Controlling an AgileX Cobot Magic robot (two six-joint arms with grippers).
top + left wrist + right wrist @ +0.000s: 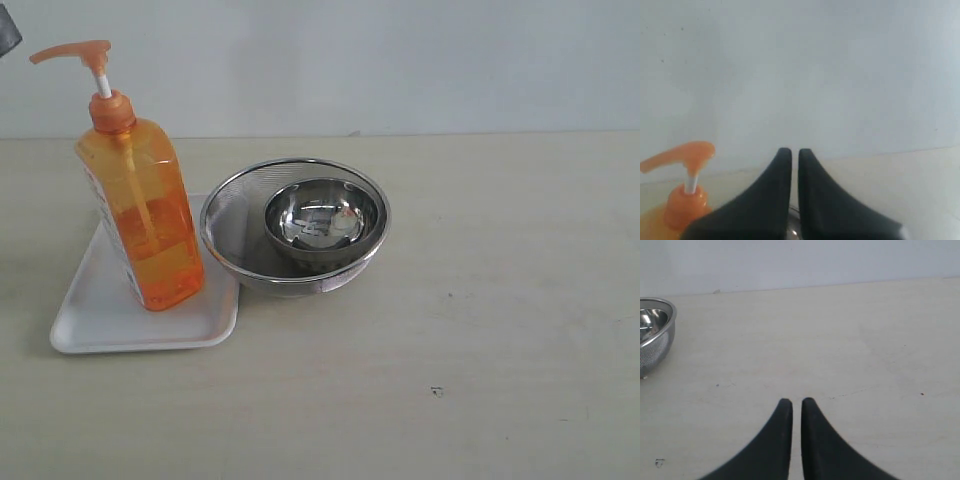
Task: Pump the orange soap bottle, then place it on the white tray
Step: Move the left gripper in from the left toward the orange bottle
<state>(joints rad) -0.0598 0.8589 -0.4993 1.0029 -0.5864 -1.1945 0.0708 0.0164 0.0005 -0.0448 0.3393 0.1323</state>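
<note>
Orange and upright on the white tray [90, 315], apparently already delivered, the soap bottle [145, 225] sits near the left gripper [791, 153], which, like the right gripper [792, 403], is clenched empty.

A: Orange soap bottle [150, 235]: translucent plastic, glossy, smooth. White tray [110, 312]: matt, smooth, plastic-looking.
B: Noted. Strainer [226, 215]: fine metal mesh, dull grey. Inner bowl [322, 222]: polished steel, mirror-bright. Table [480, 340]: pale, matt, faintly scuffed.

Round steel mesh strainer [228, 218] on beige table [480, 350], smaller shiny steel bowl [322, 222] nested inside, pale wall [400, 60] behind
</note>
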